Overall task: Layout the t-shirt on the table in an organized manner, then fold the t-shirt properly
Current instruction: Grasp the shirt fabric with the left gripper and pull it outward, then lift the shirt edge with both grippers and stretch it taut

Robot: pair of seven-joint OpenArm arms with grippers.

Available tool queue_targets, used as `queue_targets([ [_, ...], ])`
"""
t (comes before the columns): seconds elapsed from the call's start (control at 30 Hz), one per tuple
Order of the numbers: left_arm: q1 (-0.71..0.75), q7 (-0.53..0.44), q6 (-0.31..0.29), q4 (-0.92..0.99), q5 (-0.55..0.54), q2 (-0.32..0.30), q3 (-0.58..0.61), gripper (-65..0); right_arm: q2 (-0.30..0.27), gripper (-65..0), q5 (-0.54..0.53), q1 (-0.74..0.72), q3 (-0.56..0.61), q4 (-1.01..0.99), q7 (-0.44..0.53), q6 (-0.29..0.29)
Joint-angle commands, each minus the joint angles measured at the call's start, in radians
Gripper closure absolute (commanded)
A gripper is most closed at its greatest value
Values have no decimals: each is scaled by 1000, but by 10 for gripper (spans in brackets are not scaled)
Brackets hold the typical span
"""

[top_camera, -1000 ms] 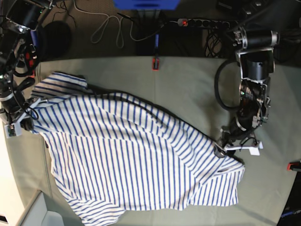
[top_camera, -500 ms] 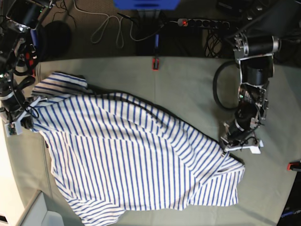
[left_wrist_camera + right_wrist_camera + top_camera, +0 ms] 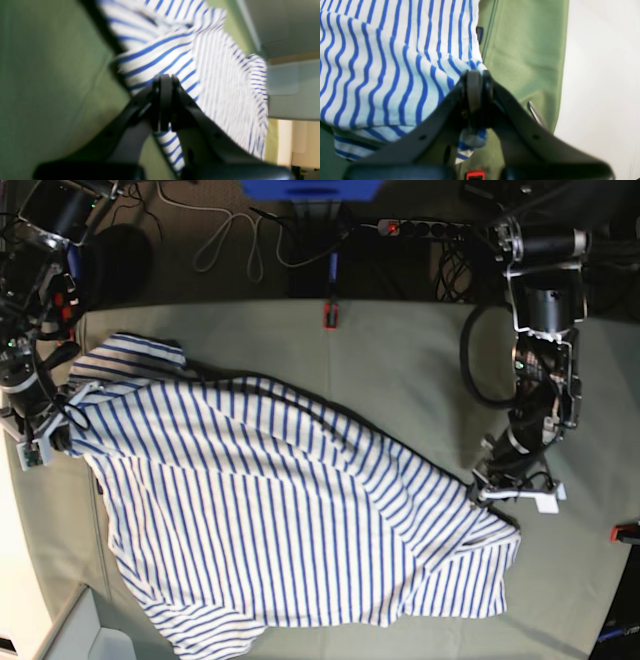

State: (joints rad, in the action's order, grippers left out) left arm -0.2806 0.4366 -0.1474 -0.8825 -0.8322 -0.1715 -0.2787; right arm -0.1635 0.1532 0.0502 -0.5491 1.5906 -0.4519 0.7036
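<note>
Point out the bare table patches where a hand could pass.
Free: the table between the far red clamp and the t-shirt, and its right edge beyond the left gripper. Crowded: the middle and left, under cloth.

T-shirt (image 3: 280,510) spread across table (image 3: 400,360)

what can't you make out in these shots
- Base view: the t-shirt runs off the bottom edge, so its lower hem is cut off.
- Left wrist view: blurred; the left gripper covers the cloth it pinches.
- Right wrist view: the right gripper hides the gripped edge; the dark label is too small to read.
</note>
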Motion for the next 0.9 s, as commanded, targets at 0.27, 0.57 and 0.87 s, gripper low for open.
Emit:
queue_targets([
  [0.27,-64,-15,-10,147,-16,-6,-4,-295,-14,0,-10,-11,-4,18,21,-5],
  [0.57,-108,-17,-14,231,-11,20,-3,-296,-12,0,-10,-10,-4,18,21,-5],
  [0.87,-125,-12,-19,220,-19,17,0,-3,-14,0,-10,-11,-4,18,21,-5],
])
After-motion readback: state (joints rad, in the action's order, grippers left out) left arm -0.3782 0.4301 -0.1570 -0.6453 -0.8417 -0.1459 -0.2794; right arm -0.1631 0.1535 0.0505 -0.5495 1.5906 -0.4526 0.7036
